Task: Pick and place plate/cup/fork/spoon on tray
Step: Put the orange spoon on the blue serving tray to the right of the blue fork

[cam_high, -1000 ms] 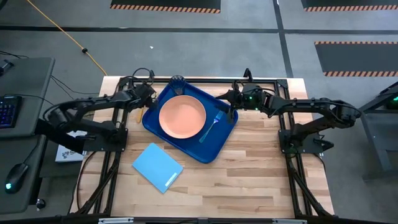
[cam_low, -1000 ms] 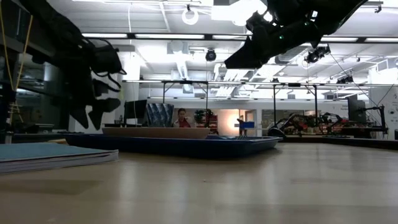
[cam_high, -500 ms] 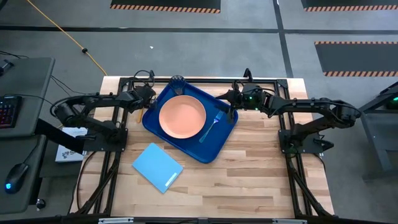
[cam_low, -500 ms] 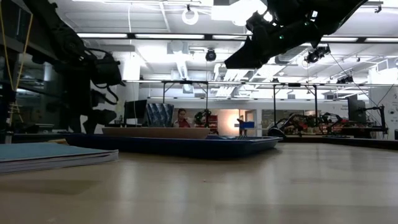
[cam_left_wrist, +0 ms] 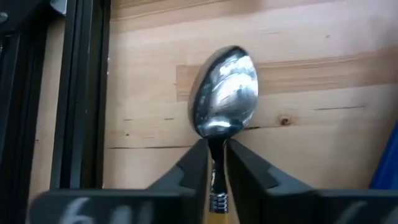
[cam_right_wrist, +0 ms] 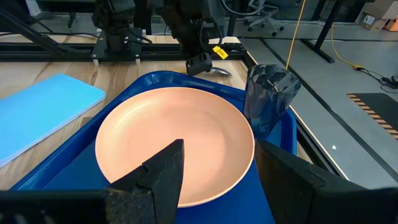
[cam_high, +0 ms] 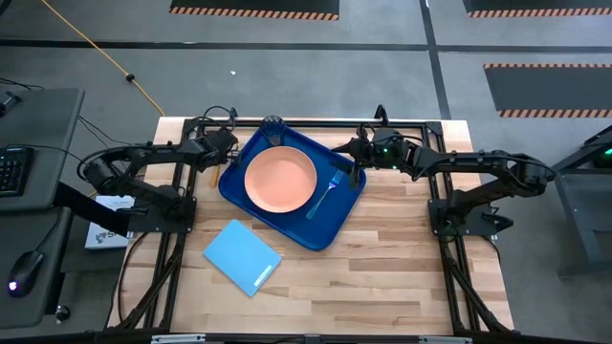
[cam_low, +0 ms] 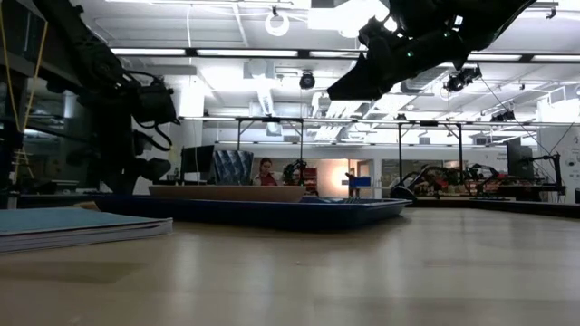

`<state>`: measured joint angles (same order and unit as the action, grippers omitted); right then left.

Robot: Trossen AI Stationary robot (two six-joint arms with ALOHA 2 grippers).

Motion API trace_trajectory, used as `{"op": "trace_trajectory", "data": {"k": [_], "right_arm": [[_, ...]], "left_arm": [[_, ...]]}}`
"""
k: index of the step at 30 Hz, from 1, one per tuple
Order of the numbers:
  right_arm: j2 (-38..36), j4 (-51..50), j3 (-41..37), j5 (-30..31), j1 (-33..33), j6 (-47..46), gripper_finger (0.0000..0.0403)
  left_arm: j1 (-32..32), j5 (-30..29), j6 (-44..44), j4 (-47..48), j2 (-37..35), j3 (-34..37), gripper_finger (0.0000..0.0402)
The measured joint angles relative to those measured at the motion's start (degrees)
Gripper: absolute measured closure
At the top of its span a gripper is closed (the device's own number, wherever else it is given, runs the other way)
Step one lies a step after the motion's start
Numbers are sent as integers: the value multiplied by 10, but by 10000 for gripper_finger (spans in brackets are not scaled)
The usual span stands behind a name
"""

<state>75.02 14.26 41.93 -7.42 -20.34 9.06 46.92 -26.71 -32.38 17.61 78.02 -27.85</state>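
One spoon, bowl-up on bare wood just off the tray's 9 o'clock edge, almost wholly hidden from above beneath the left gripper. Neck of the spoon pinched between the left gripper's two dark fingers, closed to a narrow slit around it; silver bowl projecting forward past the fingertips, only a sliver of orange-yellow handle visible below the ferrule, the rest cut off. Not lifted, still on the wood.

One salmon plate at the tray's centre. One fork with teal handle at 3 o'clock of the plate, inside the tray. One dark see-through cup in the tray's corner at 12 o'clock of the plate, in plain sight in the overhead view and from the right wrist. One dark blue tray, turned askew on the table.

Right gripper over the tray's 2 o'clock rim, fingers about half open, holding nothing.

One light-blue flat rectangle at 7 o'clock of the tray, well apart from both grippers. At table level, plate reduced to a thin edge and fork and spoon not discernible.
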Motion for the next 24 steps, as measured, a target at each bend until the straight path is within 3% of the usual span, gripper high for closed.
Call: {"op": "trace_trajectory", "data": {"k": [4, 9, 15, 24], "right_arm": [[0, -2, 0, 0, 0, 0, 214], [0, -3, 0, 0, 0, 0, 214], [0, -2, 0, 0, 0, 0, 214], [0, -2, 0, 0, 0, -5, 214]], "left_arm": [[-1, -19, 10, -44, -1, 22, 394], [-1, -20, 25, -103, -2, 58, 394], [-2, -17, 56, -111, -13, 62, 399], [-5, 13, 70, -68, -87, 64, 401]]}}
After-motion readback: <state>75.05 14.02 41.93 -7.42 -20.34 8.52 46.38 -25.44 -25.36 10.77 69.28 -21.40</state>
